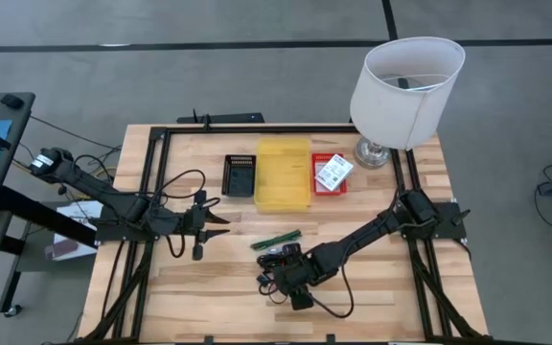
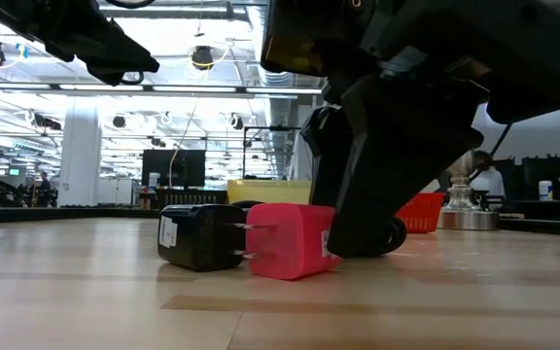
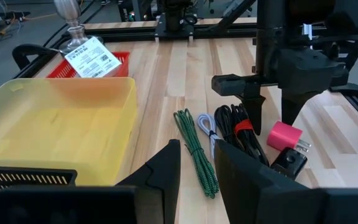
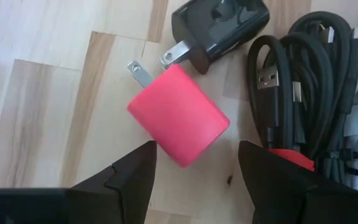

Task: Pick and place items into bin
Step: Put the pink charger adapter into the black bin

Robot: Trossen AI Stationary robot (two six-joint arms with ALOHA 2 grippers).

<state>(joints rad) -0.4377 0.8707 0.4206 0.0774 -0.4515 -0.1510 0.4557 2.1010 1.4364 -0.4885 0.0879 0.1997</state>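
Note:
A pink-red plug block (image 4: pixel 179 115) lies on the table with a black plug block (image 4: pixel 219 25) just beyond its prongs. My right gripper (image 4: pixel 194 171) hangs open over the pink block, pointing steeply down. Its fingers stand either side of the block's near corner, with a gap showing on both sides. A bundle of black cord (image 4: pixel 309 81) with a red tie lies beside it. A folded green cord (image 3: pixel 196 149) and a pale cord (image 3: pixel 209 127) lie nearer the yellow bin (image 1: pixel 283 172). My left gripper (image 3: pixel 197 163) waits open above the table's left part, holding nothing.
A black tray (image 1: pixel 240 174) stands left of the yellow bin. To the bin's right is a red basket (image 1: pixel 326 184) holding a white labelled packet (image 1: pixel 333 171). A lamp with a white shade (image 1: pixel 405 81) stands at the far right corner. Bare wood lies along the near edge.

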